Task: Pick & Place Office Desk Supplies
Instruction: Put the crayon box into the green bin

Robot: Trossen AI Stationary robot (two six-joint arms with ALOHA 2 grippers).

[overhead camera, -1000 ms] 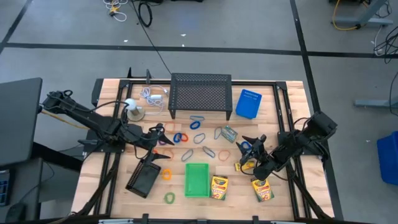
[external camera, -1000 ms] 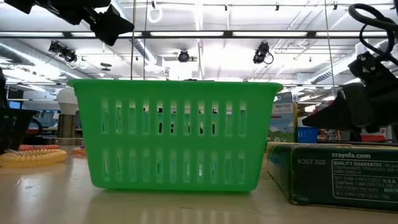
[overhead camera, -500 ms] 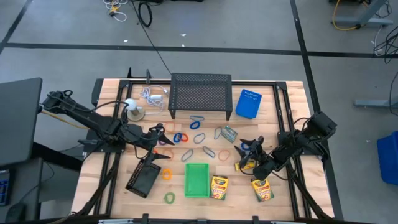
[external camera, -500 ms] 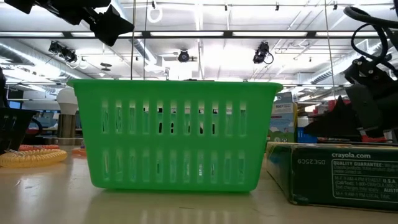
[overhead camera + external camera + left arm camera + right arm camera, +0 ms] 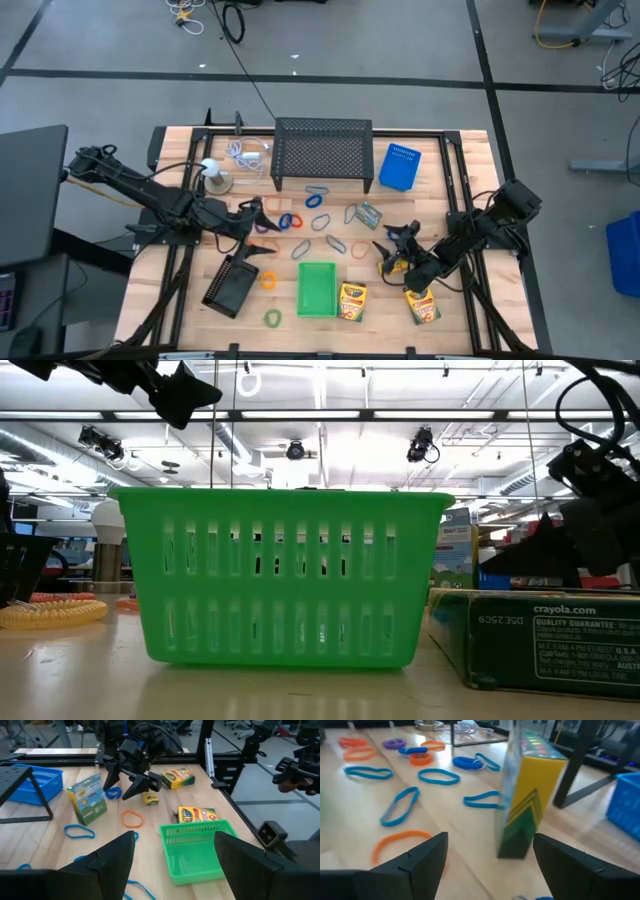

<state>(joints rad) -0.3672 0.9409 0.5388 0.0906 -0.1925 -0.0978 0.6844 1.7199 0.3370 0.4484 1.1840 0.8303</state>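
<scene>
Hovering spread-fingered, the right gripper (image 5: pixel 391 245) faces an upright yellow crayon box (image 5: pixel 526 795); left gripper (image 5: pixel 255 212) likewise spread

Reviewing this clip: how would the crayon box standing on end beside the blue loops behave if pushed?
The crayon box stands tall on a narrow end, so a push up high would probably tip it. It looks like thin cardboard, so it is likely light and fairly stiff.
</scene>
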